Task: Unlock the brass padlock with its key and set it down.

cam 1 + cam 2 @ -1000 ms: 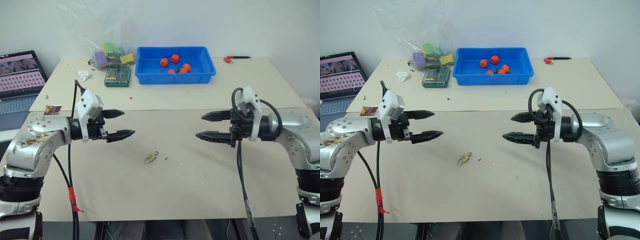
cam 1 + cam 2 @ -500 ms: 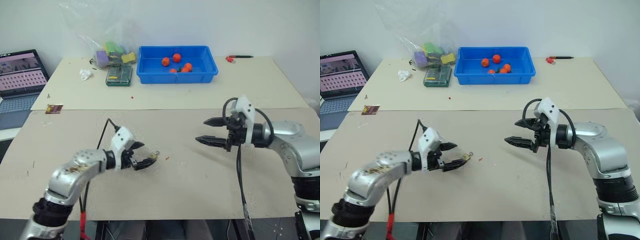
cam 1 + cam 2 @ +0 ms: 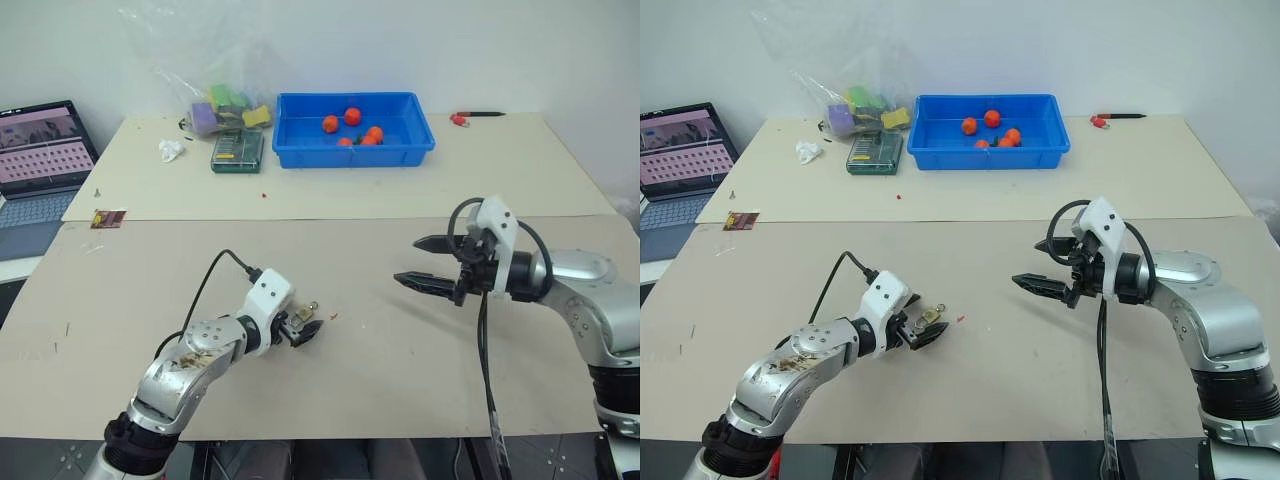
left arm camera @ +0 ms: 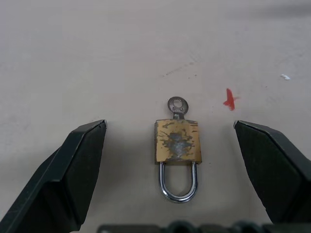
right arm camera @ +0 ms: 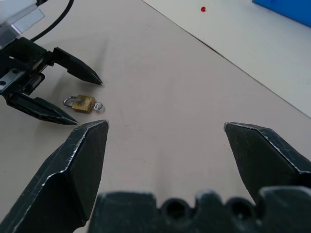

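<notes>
Padlock [image 4: 177, 147] flat on table [image 3: 400, 350], key [image 4: 177, 106] in it, between spread fingers of open left hand [image 3: 304, 327], untouched; right hand [image 3: 418, 262] open, well apart

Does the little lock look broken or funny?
A bit worn: the brass padlock has a scuffed grey patch on its face, and a small key sticks out of its bottom. Its shackle looks closed. It lies flat between the left end effector's open fingers, untouched.
</notes>
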{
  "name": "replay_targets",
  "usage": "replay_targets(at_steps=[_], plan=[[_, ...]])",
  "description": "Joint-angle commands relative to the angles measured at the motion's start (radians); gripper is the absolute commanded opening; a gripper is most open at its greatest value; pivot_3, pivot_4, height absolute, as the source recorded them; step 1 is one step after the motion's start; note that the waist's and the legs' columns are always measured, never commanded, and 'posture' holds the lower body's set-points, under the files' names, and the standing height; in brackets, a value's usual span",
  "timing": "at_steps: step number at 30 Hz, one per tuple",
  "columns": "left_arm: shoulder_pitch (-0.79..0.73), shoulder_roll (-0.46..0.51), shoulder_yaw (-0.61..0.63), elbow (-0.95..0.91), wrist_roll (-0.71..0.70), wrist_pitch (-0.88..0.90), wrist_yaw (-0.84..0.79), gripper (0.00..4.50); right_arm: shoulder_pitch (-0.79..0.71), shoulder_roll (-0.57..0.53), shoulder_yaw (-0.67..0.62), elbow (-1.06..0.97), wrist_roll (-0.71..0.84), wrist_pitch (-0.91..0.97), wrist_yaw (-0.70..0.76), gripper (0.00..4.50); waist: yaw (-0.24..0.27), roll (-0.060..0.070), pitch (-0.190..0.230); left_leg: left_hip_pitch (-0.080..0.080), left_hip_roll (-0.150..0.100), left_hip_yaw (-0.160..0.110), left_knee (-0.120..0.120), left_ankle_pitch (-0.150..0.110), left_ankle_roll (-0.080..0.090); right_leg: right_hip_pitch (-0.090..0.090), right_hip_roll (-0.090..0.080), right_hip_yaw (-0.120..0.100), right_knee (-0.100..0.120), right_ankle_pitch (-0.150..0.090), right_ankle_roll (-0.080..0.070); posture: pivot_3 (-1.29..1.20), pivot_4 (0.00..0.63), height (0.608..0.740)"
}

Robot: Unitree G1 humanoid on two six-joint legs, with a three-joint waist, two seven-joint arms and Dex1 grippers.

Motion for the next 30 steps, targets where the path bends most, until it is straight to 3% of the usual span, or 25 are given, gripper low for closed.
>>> replay_targets(at_steps=[1, 4, 13, 15, 18, 21, 23, 26, 30], plan=[[0.000, -0.006, -0.016, -0.027, 0.017, -0.002, 0.002, 4.50, -0.010, -0.007, -0.035, -0.033, 0.015, -0.007, -0.011, 4.48, 0.002, 0.000, 0.000, 0.000, 0.000, 0.000, 0.000, 0.000, 0.000, 0.000, 0.000, 0.000, 0.000, 0.000, 0.000, 0.00, 0.150, 0.740], [0.000, 0.005, -0.016, -0.032, 0.023, 0.007, -0.008, 4.23, -0.010, -0.006, -0.035, -0.031, 0.013, -0.013, -0.016, 4.50, 0.002, 0.000, 0.000, 0.000, 0.000, 0.000, 0.000, 0.000, 0.000, 0.000, 0.000, 0.000, 0.000, 0.000, 0.000, 0.00, 0.150, 0.740], [-0.011, 0.004, -0.038, -0.009, 0.045, -0.016, -0.023, 1.29, -0.004, -0.007, -0.035, -0.032, 0.003, -0.027, -0.027, 4.50, 0.005, 0.000, 0.000, 0.000, 0.000, 0.001, 0.000, 0.000, 0.000, 0.000, 0.000, 0.000, 0.000, 0.000, 0.000, 0.00, 0.150, 0.740], [-0.017, 0.006, -0.040, -0.003, 0.049, -0.024, -0.029, 0.82, -0.004, -0.008, -0.035, -0.031, 0.003, -0.028, -0.028, 4.50, 0.006, 0.000, 0.000, 0.000, 0.000, 0.001, 0.000, 0.000, 0.000, 0.000, 0.000, 0.000, 0.000, 0.000, 0.000, 0.00, 0.150, 0.740], [-0.037, 0.031, -0.054, 0.029, 0.098, -0.106, -0.047, 0.84, -0.004, -0.009, -0.034, -0.034, 0.012, -0.019, -0.025, 4.50, 0.009, 0.000, 0.000, 0.000, 0.000, 0.001, 0.000, 0.000, 0.000, 0.001, 0.000, 0.000, 0.000, 0.000, 0.000, 0.00, 0.150, 0.740], [-0.079, 0.097, -0.098, 0.086, 0.210, -0.328, -0.103, 0.84, -0.010, 0.012, -0.065, -0.023, 0.103, 0.073, -0.025, 4.50, 0.011, 0.000, 0.000, 0.000, 0.000, 0.002, 0.000, 0.000, 0.000, 0.001, 0.000, 0.000, 0.000, 0.000, 0.000, 0.00, 0.150, 0.740], [-0.111, 0.151, -0.124, 0.147, 0.334, -0.549, -0.093, 0.84, -0.003, 0.008, -0.070, -0.012, 0.140, 0.098, -0.001, 4.50, 0.012, 0.000, 0.000, 0.000, 0.001, 0.002, 0.000, 0.000, 0.000, 0.001, 0.000, 0.000, -0.001, 0.000, -0.001, 0.00, 0.150, 0.740], [-0.168, 0.264, -0.170, 0.282, 0.610, -1.016, 0.029, 0.84, -0.007, 0.016, -0.064, 0.011, 0.192, 0.146, 0.023, 4.50, 0.013, 0.000, 0.000, 0.000, 0.002, 0.003, 0.000, 0.000, 0.000, 0.000, 0.000, -0.001, -0.001, 0.001, -0.001, 0.00, 0.150, 0.740], [-0.185, 0.308, -0.169, 0.356, 0.766, -1.379, 0.141, 0.84, -0.045, 0.066, -0.070, 0.047, 0.255, 0.180, 0.015, 4.50, 0.015, 0.000, 0.000, 0.000, 0.004, 0.003, -0.001, 0.000, 0.000, 0.000, 0.000, 0.000, -0.003, 0.002, -0.002, 0.00, 0.150, 0.740]])
